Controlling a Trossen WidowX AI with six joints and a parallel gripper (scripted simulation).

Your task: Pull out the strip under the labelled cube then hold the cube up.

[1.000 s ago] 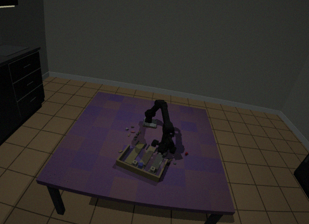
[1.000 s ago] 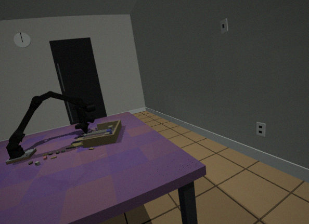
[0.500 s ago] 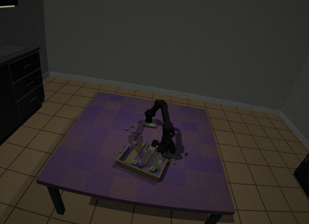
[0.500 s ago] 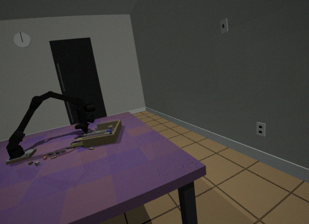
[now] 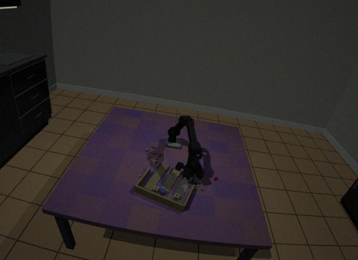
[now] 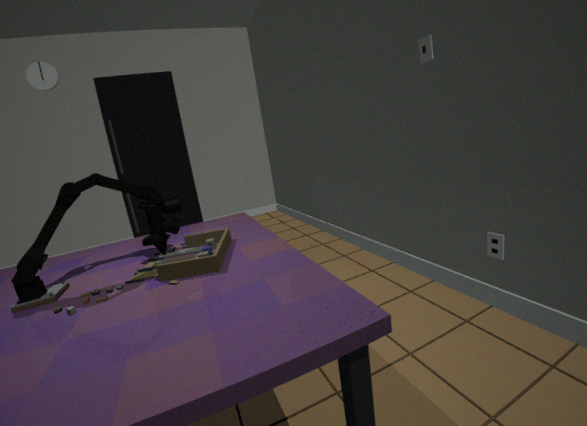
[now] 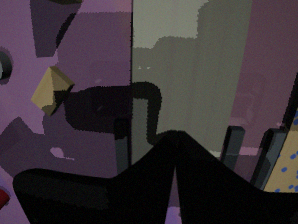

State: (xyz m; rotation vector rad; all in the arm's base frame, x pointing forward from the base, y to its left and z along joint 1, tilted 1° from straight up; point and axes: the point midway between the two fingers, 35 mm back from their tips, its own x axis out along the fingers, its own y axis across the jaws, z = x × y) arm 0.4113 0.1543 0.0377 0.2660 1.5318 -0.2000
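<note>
Three strips lie in the open-sided wooden tray: a yellowish strip, a speckled middle strip and a grey-green strip. A pale cube with a dark mark is by the yellowish strip's inner end, and a blue cube by the middle strip's. Another pale cube with a dark mark rests on the grey-green strip. Neither mark is readable. My gripper is shut and empty, pointing down over the grey-green strip's outer end. The arm partly hides that end.
Dark upright posts flank the grey-green strip. A tan block and a red piece lie beside the tray. Several small pieces lie between the tray and the arm's base.
</note>
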